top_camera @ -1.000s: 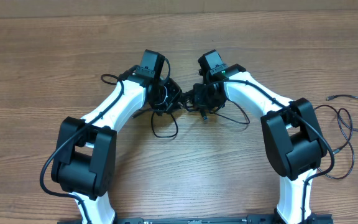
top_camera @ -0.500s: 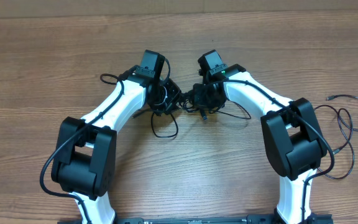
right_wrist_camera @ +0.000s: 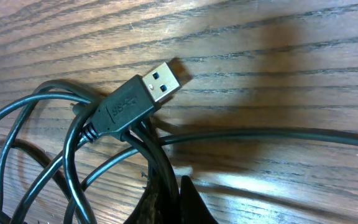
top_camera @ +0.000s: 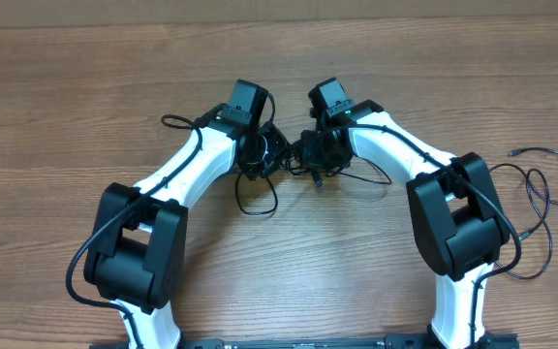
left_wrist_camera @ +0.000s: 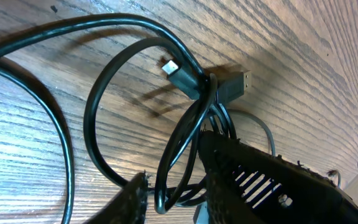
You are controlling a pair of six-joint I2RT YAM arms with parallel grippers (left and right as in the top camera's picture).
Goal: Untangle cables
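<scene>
A tangle of thin black cables [top_camera: 257, 190] lies on the wooden table between my two grippers. My left gripper [top_camera: 265, 151] is open. In the left wrist view its fingers [left_wrist_camera: 133, 200] straddle several cable loops [left_wrist_camera: 178, 143] without pinching them, and two small plugs [left_wrist_camera: 180, 74] cross just beyond. My right gripper [top_camera: 305, 155] is shut on a cable strand [right_wrist_camera: 160, 155]. In the right wrist view the fingertips [right_wrist_camera: 191, 202] pinch that strand just below a black USB plug with a silver tip [right_wrist_camera: 143, 94].
Another thin black cable [top_camera: 542, 184] lies loose at the right edge of the table, with its small plug end [top_camera: 513, 152] pointing left. Both white arms reach in from the near edge, with thick black wiring along them.
My left arm has turned a little, with its gripper still in about the same place. The right arm and the tangle have not moved.
</scene>
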